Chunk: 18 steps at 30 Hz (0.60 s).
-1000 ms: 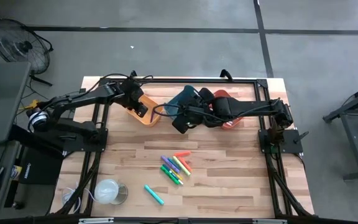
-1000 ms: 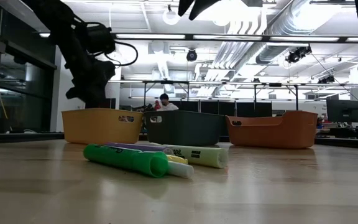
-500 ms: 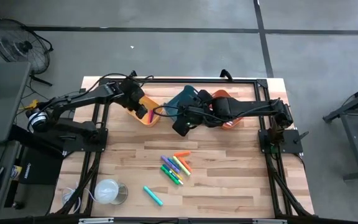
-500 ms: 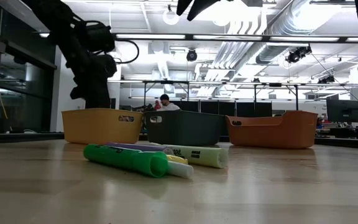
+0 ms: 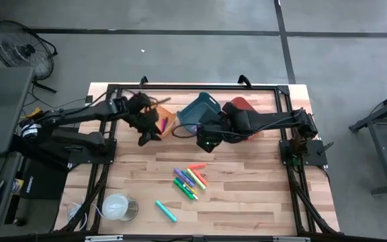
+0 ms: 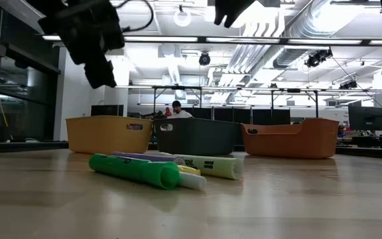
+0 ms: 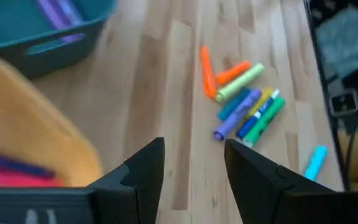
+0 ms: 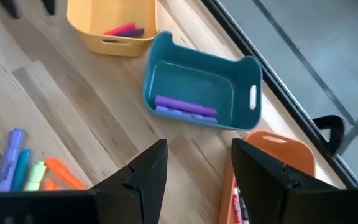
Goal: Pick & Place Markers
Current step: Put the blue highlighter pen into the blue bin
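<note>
Markers (image 5: pixel 189 179) lie clustered on the bench (image 5: pixel 247 195), ahead of the empty, released left hand (image 7: pixel 193 163); right hand (image 8: pixel 197 163) likewise released, empty.

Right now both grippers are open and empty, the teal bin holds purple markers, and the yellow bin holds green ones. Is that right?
Not quite. The yellow bin holds pink and purple markers, not green; the right wrist view shows them. The rest stands: the teal bin holds purple markers, and both the left gripper and the right gripper are open and empty.
</note>
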Each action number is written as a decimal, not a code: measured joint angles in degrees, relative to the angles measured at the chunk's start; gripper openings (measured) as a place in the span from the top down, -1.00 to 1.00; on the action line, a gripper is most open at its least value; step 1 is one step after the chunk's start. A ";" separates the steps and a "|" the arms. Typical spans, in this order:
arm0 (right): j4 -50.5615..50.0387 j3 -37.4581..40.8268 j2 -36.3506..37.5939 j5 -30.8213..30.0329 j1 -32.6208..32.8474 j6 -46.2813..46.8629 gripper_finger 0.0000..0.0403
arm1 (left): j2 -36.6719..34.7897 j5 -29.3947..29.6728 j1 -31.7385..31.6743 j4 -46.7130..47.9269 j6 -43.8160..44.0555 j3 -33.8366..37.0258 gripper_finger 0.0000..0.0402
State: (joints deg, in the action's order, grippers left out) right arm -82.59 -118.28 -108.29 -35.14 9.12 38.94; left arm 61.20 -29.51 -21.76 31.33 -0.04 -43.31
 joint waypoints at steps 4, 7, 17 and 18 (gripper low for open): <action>-0.91 1.09 0.25 -1.64 1.80 2.38 0.18 | -0.23 6.05 9.14 -1.63 0.24 0.00 0.18; -1.19 4.77 2.11 -1.88 3.21 4.75 0.20 | -0.23 10.62 16.06 -1.87 0.24 0.00 0.18; 13.84 34.21 23.55 -3.35 7.84 12.11 0.21 | -0.21 20.12 32.31 -6.86 6.47 0.00 0.18; 16.33 37.14 25.80 -2.82 8.03 11.83 0.22 | 0.02 20.35 33.51 -7.95 6.85 -0.01 0.18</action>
State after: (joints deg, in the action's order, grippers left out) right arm -66.25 -81.14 -82.49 -37.96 17.15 50.77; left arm 61.22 -9.16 11.76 23.38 6.81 -43.32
